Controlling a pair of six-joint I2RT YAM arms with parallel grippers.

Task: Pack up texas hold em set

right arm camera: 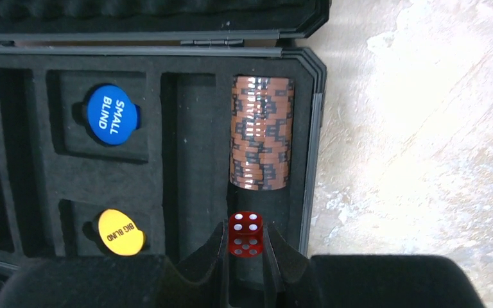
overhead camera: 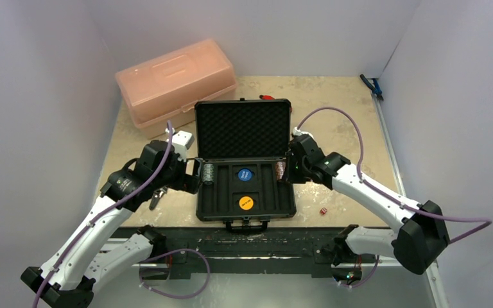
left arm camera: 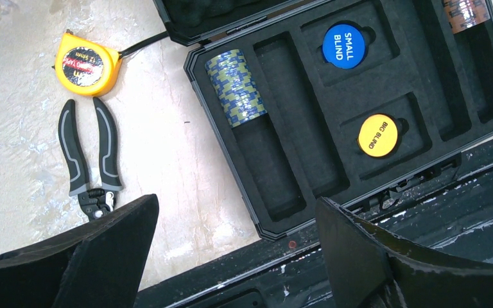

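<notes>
One red die (right arm camera: 245,232) is being pinched in the right tool (right arm camera: 246,239), which is hovering over the rightmost channel of the tray (right arm camera: 192,160); that channel is running straight ahead, the brown-red chip stack (right arm camera: 260,131) lying just beyond the die. The left tool (left arm camera: 234,206) is gaping empty at the left edge of the case (left arm camera: 264,230). Only the top view is showing a second die (overhead camera: 323,210) on the surface (overhead camera: 314,90), nearer the right tool.
</notes>
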